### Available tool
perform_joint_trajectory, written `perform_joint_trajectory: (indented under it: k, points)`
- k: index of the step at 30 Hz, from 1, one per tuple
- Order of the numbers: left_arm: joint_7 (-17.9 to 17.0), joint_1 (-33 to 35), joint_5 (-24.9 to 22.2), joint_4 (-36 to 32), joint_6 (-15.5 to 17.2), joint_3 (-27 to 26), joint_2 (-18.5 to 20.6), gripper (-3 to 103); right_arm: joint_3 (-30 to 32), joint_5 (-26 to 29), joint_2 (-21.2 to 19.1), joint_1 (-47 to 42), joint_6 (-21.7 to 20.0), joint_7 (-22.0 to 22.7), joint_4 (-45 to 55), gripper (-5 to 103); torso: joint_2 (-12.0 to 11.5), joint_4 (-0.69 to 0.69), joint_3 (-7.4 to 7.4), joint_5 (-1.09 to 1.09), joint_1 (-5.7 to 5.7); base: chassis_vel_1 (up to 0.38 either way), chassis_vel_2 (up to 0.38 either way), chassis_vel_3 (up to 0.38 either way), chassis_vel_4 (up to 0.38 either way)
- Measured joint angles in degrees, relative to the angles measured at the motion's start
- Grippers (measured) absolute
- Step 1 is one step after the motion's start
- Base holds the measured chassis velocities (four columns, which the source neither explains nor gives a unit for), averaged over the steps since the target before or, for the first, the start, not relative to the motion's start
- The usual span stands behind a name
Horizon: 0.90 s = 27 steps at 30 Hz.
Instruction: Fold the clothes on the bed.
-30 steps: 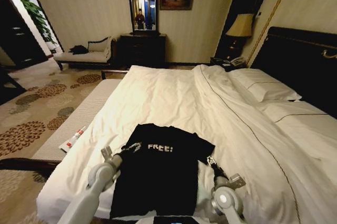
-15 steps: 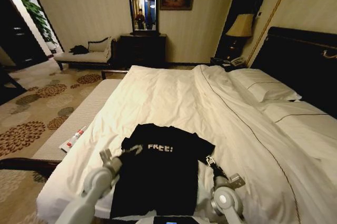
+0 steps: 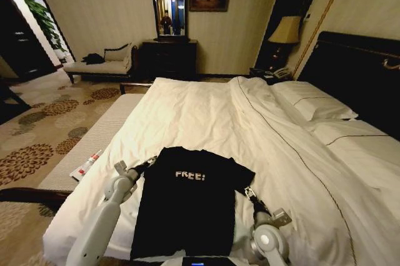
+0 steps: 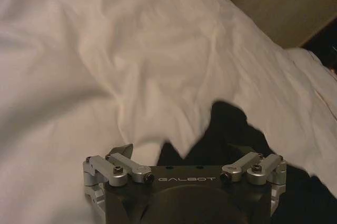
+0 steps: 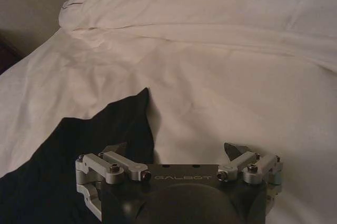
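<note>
Hotel room, white double bed (image 3: 206,116) with dark headboard. Black "FREE!" T-shirt (image 3: 187,206) lies flat near the foot edge, left sleeve folded in. Left gripper (image 3: 149,162) fingers spread wide, empty, just beside the shirt's left shoulder. Right gripper (image 3: 249,192) also spread, empty, at right sleeve. Dresser, mirror beyond.

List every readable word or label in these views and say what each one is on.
"FREE!" in white on the chest of the black T-shirt, which lies on the bed.
"GALBOT" on the body of the left gripper.
"GALBOT" on the body of the right gripper.
Print on the small item on the bench: too small to read.
</note>
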Motion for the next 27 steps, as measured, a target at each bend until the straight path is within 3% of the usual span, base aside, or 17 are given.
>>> perform_joint_trajectory:
  k: [13,27]
  points:
    - [0.77,8.11,-0.27,-12.32,-2.34,0.69,0.36,100,-0.53,-1.09,0.25,-0.46,-0.13,0.39,0.1,100,0.0,0.0,-0.01,0.01,0.0,0.0,0.0,0.0,0.0]
    - [0.98,12.79,4.1,-13.35,-2.07,3.28,0.76,100,-0.79,-1.39,0.4,-0.53,-0.15,0.42,0.1,100,0.0,0.0,-0.01,0.0,-0.01,0.0,0.0,0.0,0.0]
